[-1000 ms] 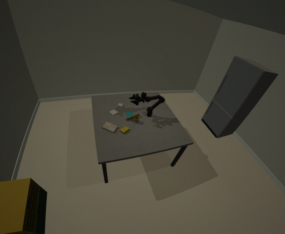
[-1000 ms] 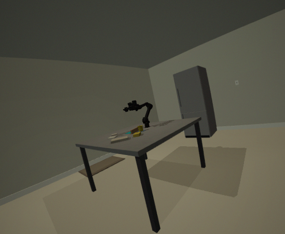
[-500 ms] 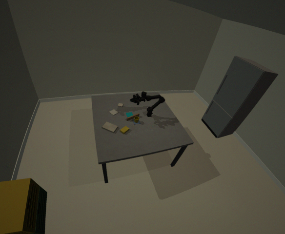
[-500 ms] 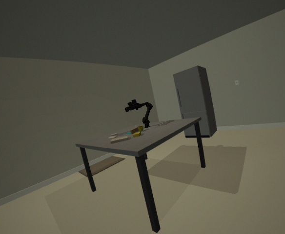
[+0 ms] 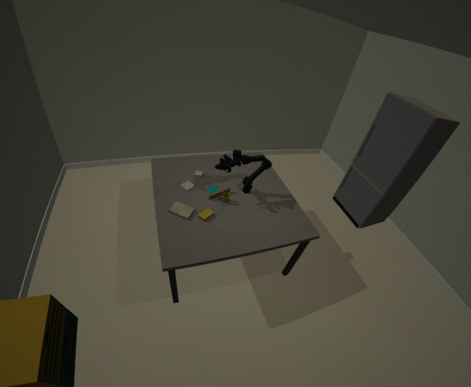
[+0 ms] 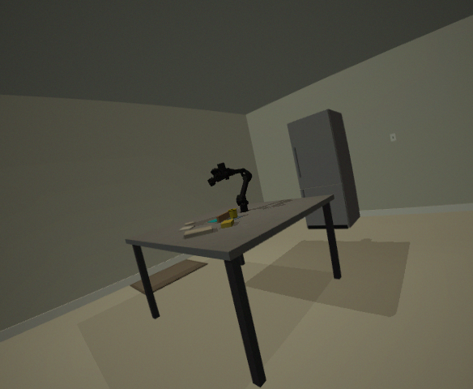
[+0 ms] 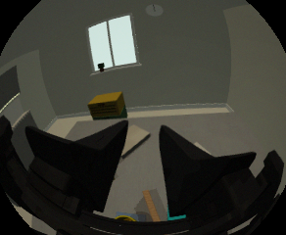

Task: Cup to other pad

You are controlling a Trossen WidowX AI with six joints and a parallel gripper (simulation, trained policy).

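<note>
The yellow cup (image 5: 226, 197) (image 6: 232, 214) stands upright on the blue pad (image 5: 222, 203). Its rim shows at the bottom of the wrist view. The marbles are too small and dark to make out. The teal pad (image 5: 214, 189) (image 6: 212, 220) (image 7: 177, 217) lies on the other side of a low brown bar (image 5: 218, 193) (image 6: 223, 216) (image 7: 151, 205), with nothing seen on it. My gripper (image 5: 216, 166) (image 6: 210, 182) (image 7: 144, 127) is high above the table, away from the cup. Its fingers are partly apart with nothing between them, so it is open and empty.
On the table (image 5: 235, 237) (image 6: 266, 220) lie a yellow block (image 5: 206, 214) (image 6: 227, 224), a beige slab (image 5: 181, 210) (image 6: 198, 232) and two small pale pieces, one a flat square (image 5: 187, 185). The brown bar stands between the two pads, close beside the cup.
</note>
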